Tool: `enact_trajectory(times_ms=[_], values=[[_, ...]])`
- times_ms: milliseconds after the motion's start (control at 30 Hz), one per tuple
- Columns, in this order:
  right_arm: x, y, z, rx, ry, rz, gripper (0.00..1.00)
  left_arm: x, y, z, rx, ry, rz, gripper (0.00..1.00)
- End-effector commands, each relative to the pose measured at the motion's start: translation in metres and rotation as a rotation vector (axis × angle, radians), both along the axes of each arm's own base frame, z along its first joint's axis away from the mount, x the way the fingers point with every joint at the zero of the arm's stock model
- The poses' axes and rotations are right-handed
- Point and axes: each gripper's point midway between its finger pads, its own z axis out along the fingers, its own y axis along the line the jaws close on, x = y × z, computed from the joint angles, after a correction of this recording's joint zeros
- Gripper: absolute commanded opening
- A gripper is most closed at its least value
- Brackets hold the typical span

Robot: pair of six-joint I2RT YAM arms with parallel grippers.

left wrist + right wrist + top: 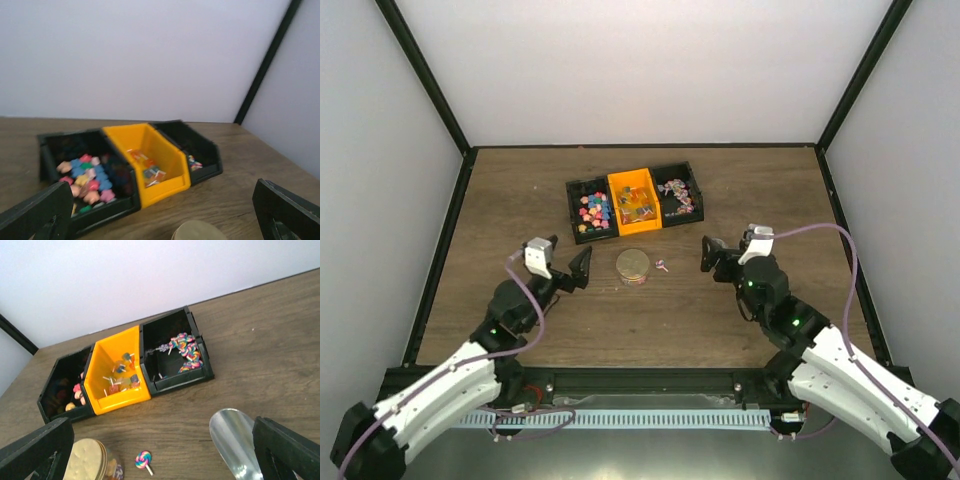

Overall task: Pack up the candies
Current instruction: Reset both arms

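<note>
The left gripper and right gripper, both spread, flank the lidded jar, each well apart from it. The candies lie in bins behind it; one lollipop lies just right.

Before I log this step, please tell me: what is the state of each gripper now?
Left gripper: open, holding nothing.
Right gripper: open, nothing clamped between its jaws.

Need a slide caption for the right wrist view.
Open right pincer near lidded jar, stray lollipop, metal scoop; three candy bins beyond.
</note>
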Motion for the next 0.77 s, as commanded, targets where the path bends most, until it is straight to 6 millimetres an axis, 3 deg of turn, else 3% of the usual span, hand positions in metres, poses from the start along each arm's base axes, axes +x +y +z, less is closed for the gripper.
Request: enact_trajectory(times_ms=[0, 133, 300, 733], values=[[-0.003, -0.02, 0.02, -0.039, -0.024, -0.071, 1.0, -0.009, 0.037, -0.039, 0.039, 0.2, 0.151, 1.0], [-0.011, -0.034, 0.021, -0.055, -0.053, -0.101, 1.0, -0.018, 0.07, -0.055, 0.001, 0.23, 0.285, 1.0], [-0.019, -0.038, 0.028, -0.029, -0.127, -0.079, 1.0, -0.022, 0.086, -0.06, -0.026, 0.235, 0.351, 1.0], [-0.011, -0.027, 0.019, -0.074, -0.095, -0.053, 1.0, -0.018, 0.086, -0.066, -0.011, 0.251, 0.367, 1.0]])
